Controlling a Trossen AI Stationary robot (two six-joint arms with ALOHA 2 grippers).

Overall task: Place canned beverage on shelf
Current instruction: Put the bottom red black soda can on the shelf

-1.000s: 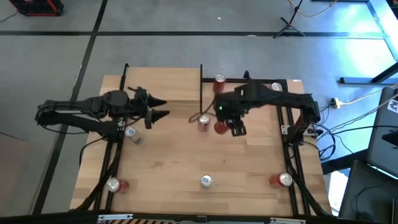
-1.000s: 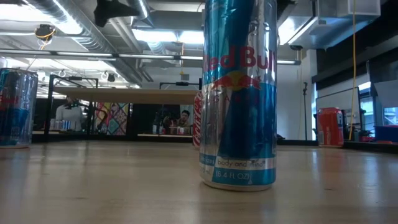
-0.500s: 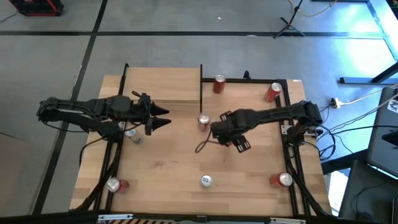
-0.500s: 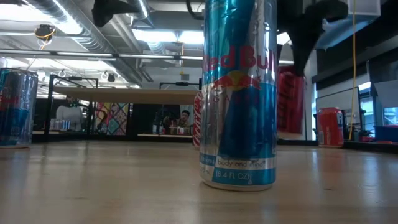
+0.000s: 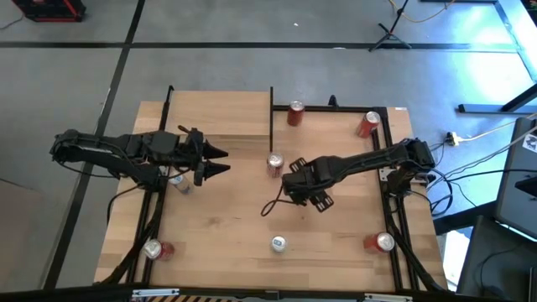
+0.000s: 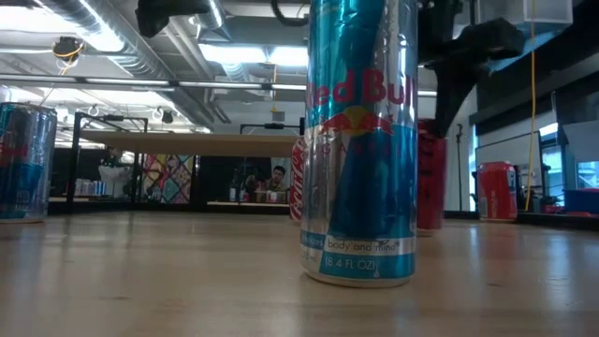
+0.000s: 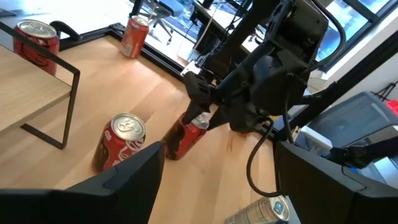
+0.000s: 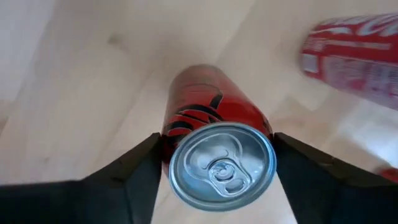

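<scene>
The red can (image 8: 214, 134) stands near the middle of the tabletop (image 5: 218, 218), with the right gripper (image 8: 214, 180) over it — dark fingers (image 8: 134, 177) spread at either side of its top, whether gripping I cannot tell. The shelf (image 5: 218, 117) lies well apart at the far left. A slack grip could tip the can into the Coke can (image 5: 274, 164) just beside it. The high view hides the red can; the right wrist view shows it. The left gripper (image 5: 220, 160) hovers open, empty, by the shelf.

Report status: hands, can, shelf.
Right hand astride red can on tabletop mid-table. Left hand empty, by shelf. Shelf top bare.
</scene>
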